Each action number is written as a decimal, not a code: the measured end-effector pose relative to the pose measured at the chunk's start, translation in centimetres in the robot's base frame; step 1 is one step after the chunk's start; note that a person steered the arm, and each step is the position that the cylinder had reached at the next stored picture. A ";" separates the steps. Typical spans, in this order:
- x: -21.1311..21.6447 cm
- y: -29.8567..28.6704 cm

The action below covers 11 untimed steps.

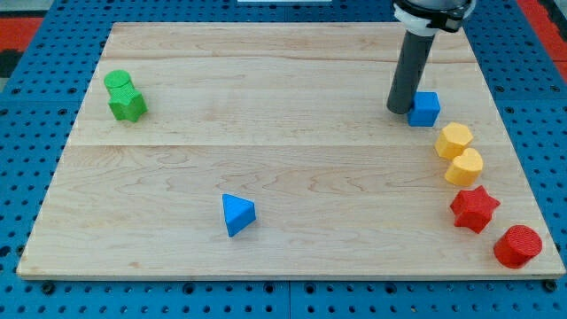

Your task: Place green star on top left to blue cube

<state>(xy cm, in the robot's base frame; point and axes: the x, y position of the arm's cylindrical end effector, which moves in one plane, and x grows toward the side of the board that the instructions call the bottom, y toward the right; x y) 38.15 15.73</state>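
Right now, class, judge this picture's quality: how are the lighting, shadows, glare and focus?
Camera view: lighting is even and bright, without glare on the wooden board; shadows are soft and short, as under the blue triangular block; my tip beside the blue cube and the green star look sharp.

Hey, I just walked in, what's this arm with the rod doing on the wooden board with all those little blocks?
The arm is pushing blocks around with a rod. My tip sits right against the left side of the blue cube near the view's top right. The green star, which should end up at the cube's upper left, is far off at the view's left, touching a green cylinder. A blue triangle lies near the bottom; two yellow blocks, a red star and a red cylinder run down the right edge.
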 end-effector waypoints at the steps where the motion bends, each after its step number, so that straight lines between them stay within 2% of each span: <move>1: 0.0 0.2; 3: 0.4 3.0; 4: 0.6 -2.4; 5: 2.4 -11.7; 6: 3.4 -24.2; 7: 1.9 -34.2; 8: 0.6 -39.3; 10: 0.7 -44.2; 11: -0.4 -44.7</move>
<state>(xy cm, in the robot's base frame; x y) 37.74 -28.93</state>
